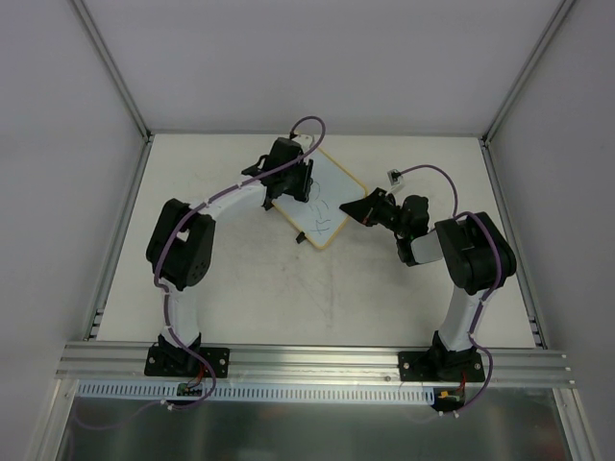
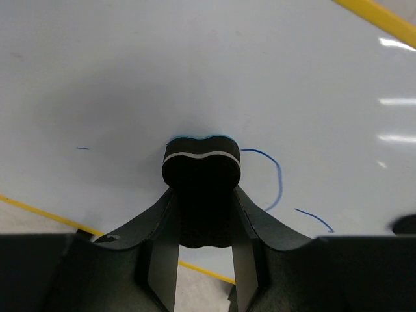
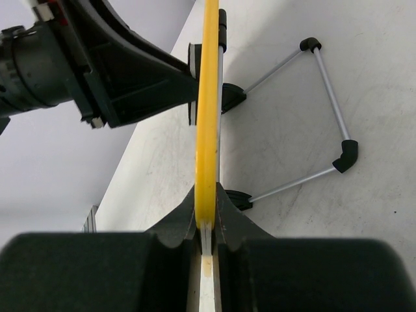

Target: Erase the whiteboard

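The whiteboard stands tilted near the table's back middle, white with a yellow frame and dark scribbles. My left gripper is shut on the black bone-shaped eraser and presses it against the board's face, beside blue pen strokes. My right gripper is shut on the board's yellow edge and holds it upright. In the right wrist view the left gripper touches the board's other side.
The board's wire stand with black clips rests on the table behind the board. Metal frame posts border the table.
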Controlling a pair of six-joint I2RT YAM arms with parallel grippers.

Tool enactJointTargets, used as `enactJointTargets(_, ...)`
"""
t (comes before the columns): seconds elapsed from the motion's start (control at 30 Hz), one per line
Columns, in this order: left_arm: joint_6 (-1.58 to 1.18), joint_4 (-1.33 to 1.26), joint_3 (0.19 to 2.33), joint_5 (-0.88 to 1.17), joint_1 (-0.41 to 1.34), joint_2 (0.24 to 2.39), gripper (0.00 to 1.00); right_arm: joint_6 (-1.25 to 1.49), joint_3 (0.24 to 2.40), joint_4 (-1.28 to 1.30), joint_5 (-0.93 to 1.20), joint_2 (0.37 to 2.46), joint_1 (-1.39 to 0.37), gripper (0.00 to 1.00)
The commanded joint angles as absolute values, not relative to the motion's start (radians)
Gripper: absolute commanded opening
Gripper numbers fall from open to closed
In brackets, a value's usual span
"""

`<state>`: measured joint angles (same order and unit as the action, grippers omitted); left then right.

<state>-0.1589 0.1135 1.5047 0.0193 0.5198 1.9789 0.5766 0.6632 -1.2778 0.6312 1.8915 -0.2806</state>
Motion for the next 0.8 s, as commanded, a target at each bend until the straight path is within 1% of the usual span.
enactJointTargets(0.0,-0.166,0.039,1.450,0.211,0.627,1.961,0.00,0.577,0.684,-1.531,0.684,1.848,-0.302,0.00)
enactJointTargets(0.23,-0.163,-0.020,1.382,0.307,0.643,1.885,0.00,0.575,0.687,-1.531,0.687,1.848,-0.304,0.00)
enactJointTargets(0.33,-0.155,-0.032,1.352,0.308,0.647,1.867,0.00,0.577,0.687,-1.532,0.689,1.847,-0.304,0.00)
enactJointTargets(0.4,-0.153,-0.034,1.341,0.272,0.644,1.865,0.00,0.577,0.687,-1.532,0.689,1.848,-0.305,0.00)
enactJointTargets(0.57,-0.160,-0.032,1.359,0.276,0.574,1.893,0.00,0.577,0.686,-1.531,0.690,1.845,-0.307,0.00)
enactJointTargets(0.77,-0.156,-0.005,1.434,0.278,0.454,1.931,0.00,0.577,0.687,-1.531,0.690,1.847,-0.308,0.00)
